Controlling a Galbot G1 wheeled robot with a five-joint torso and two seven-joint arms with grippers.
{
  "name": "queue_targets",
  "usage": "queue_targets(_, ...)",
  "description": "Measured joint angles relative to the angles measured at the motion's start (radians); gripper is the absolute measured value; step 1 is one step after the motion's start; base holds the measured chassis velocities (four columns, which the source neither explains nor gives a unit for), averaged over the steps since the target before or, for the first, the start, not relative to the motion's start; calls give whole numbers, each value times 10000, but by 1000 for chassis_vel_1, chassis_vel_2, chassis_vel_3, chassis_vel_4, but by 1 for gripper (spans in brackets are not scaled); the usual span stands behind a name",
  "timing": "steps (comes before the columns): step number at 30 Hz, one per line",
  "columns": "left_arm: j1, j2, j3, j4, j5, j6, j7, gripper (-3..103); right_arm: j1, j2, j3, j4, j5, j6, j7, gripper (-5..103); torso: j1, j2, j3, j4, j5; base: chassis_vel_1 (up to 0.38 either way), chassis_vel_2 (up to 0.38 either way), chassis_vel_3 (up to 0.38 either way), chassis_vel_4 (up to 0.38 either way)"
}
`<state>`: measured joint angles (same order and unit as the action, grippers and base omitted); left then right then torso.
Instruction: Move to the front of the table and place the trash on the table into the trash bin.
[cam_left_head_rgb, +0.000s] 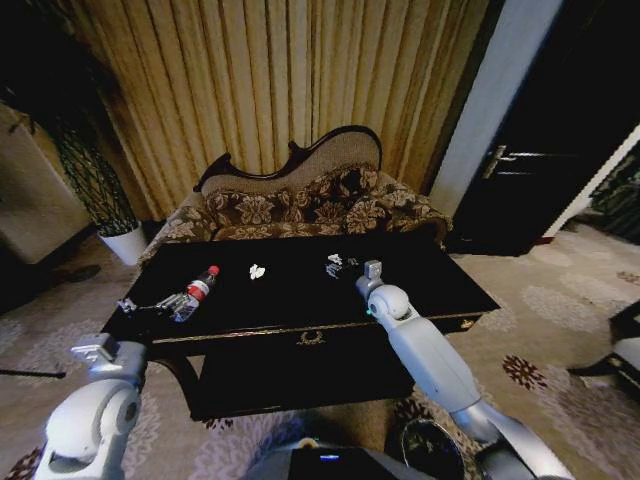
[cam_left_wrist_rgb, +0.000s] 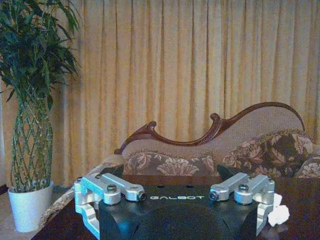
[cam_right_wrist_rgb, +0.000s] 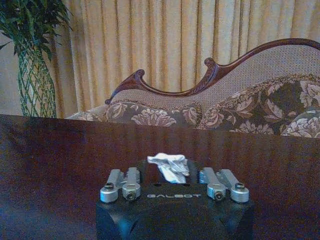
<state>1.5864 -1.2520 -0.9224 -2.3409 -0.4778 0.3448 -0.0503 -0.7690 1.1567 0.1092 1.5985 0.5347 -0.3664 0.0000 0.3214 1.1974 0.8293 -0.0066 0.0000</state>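
The dark glossy table (cam_left_head_rgb: 300, 300) stands right in front of me. On its left part lies the clear bottle with red cap and label (cam_left_head_rgb: 198, 291). My left gripper (cam_left_head_rgb: 148, 303) sits at the bottle's base end, its jaws spread wide; its body hides the bottle in the left wrist view. A crumpled white scrap (cam_left_head_rgb: 257, 271) (cam_left_wrist_rgb: 278, 214) lies mid-table. My right gripper (cam_left_head_rgb: 372, 268) (cam_right_wrist_rgb: 170, 176) reaches over the table, its fingers closing from both sides of another white scrap (cam_right_wrist_rgb: 169, 165), with more scraps (cam_left_head_rgb: 335, 264) beside it. The round dark trash bin (cam_left_head_rgb: 428, 447) stands on the floor at my lower right.
A carved floral sofa (cam_left_head_rgb: 300, 205) runs behind the table in front of tan curtains. A tall plant in a white pot (cam_left_head_rgb: 126, 243) stands at the back left. A dark door (cam_left_head_rgb: 540, 150) is at the back right. Patterned carpet surrounds the table.
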Motion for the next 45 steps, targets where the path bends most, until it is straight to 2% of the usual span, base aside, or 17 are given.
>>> queue_targets(1,3,0,0,-7,0,0,-3,100,-27,-13,18,15,0,4,0,47,0,0,0,0,0,0,0,0,0)
queue_targets(2,6,-1,-5,-18,0,1,-7,100,-82,-33,56,60,-1,7,0,37,1,0,0,0,0,0,0,0,0)
queue_targets(4,7,-1,-7,-21,1,0,-8,100,-113,-42,72,89,-1,10,0,37,1,0,0,0,0,0,0,0,0)
queue_targets(6,9,1,-10,-35,1,0,-11,100,-174,-69,109,164,-3,12,-1,26,0,0,0,0,-1,0,0,0,0)
queue_targets(7,9,1,-10,-35,1,0,-11,100,-174,-69,109,164,-3,12,-1,26,0,0,0,0,-1,0,0,0,0)
queue_targets(9,8,12,-10,-56,-2,0,-12,100,-211,-99,132,233,-2,13,0,15,0,0,0,0,0,0,0,0,0)
queue_targets(12,5,16,-10,-58,-6,0,-12,100,-232,-114,140,266,0,13,0,10,0,0,0,0,0,0,0,0,0)
queue_targets(14,3,19,-22,-56,-11,1,-12,100,-302,-137,168,364,20,13,0,1,1,0,-1,0,0,0,0,0,0)
queue_targets(23,7,30,-39,-10,-36,-12,-4,100,-541,-140,420,688,248,12,0,0,1,0,0,1,0,0,0,0,0)
queue_targets(31,-98,48,-57,128,-57,-123,-1,100,-1142,-128,1682,1855,255,-148,1,0,1,0,0,1,-1,0,0,0,0)
queue_targets(34,-162,47,-86,292,-72,-236,21,100,-2264,26,3112,3048,-326,-138,1,0,1,1,-2,1,-1,0,0,0,0)
queue_targets(35,-162,47,-86,292,-72,-236,21,100,-2264,26,3112,3048,-326,-138,1,0,1,1,-2,1,-1,0,0,0,0)
queue_targets(39,-219,46,-91,476,-78,-309,52,100,-3526,18,4343,4116,-687,46,3,0,0,1,-1,-6,-1,0,0,0,0)
queue_targets(45,-261,52,-43,548,-93,-358,71,100,-4039,-27,4739,4823,-722,127,1,0,0,1,-1,4,-1,0,0,0,0)
